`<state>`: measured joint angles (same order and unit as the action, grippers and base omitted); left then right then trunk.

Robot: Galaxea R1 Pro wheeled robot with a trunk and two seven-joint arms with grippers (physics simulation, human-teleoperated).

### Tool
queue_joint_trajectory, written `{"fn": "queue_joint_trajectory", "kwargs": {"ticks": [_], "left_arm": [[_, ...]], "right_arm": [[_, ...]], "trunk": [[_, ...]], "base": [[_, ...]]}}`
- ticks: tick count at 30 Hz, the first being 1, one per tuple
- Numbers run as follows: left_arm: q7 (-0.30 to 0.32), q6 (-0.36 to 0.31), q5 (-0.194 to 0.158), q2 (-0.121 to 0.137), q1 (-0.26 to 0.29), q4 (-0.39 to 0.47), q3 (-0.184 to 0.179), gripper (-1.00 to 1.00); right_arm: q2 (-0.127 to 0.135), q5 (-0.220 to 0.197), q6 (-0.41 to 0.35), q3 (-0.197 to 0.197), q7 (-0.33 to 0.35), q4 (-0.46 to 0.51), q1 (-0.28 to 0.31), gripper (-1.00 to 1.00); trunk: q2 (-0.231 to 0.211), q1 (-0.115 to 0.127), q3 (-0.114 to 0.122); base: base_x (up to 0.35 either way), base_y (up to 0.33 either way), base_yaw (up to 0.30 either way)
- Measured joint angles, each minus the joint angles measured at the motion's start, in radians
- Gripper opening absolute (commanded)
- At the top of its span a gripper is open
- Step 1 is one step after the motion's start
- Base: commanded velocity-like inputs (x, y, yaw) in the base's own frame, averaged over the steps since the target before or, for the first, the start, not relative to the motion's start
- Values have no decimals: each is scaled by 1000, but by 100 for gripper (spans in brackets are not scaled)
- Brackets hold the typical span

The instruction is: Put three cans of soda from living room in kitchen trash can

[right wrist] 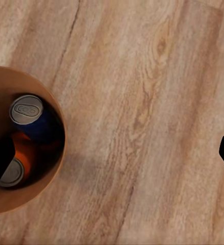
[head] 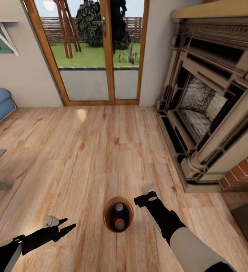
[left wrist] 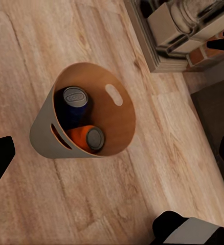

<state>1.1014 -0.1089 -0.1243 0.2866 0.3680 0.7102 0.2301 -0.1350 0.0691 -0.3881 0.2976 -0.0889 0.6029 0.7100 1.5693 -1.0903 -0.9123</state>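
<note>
two cans [left wrist: 81, 120] seen in the bin [left wrist: 45, 133]; both hands [head: 65, 226] [head: 144, 192] spread, empty. third can's best dropped straight in.

The bin [right wrist: 56, 168] is cut by the right wrist picture's edge, an orange can [right wrist: 20, 163] half hidden.

Light wood planks with visible grain and a soft sheen covered the floor [head: 101, 151], while the bin [left wrist: 43, 127] showed a matt pale-grey outside and a smooth tan, wood-toned inside. The cans' silver tops, on the dark blue can [left wrist: 73, 99] and the orange can [left wrist: 89, 137], looked like brushed metal. Red brick [head: 247, 170] edged the pale carved fireplace surround [head: 214, 124], and varnished wood framed the glass doors [head: 101, 56].
</note>
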Motion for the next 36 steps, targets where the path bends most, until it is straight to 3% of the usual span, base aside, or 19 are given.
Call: {"fn": "queue_joint_trajectory", "kwargs": {"ticks": [24,36], "left_arm": [[0,0,0,0,0,0,0,100],[0,0,0,0,0,0,0,100]], "right_arm": [[0,0,0,0,0,0,0,100],[0,0,0,0,0,0,0,100]], "trunk": [[-168,92,110],[-168,92,129]], "base": [[0,0,0],[0,0,0]]}}
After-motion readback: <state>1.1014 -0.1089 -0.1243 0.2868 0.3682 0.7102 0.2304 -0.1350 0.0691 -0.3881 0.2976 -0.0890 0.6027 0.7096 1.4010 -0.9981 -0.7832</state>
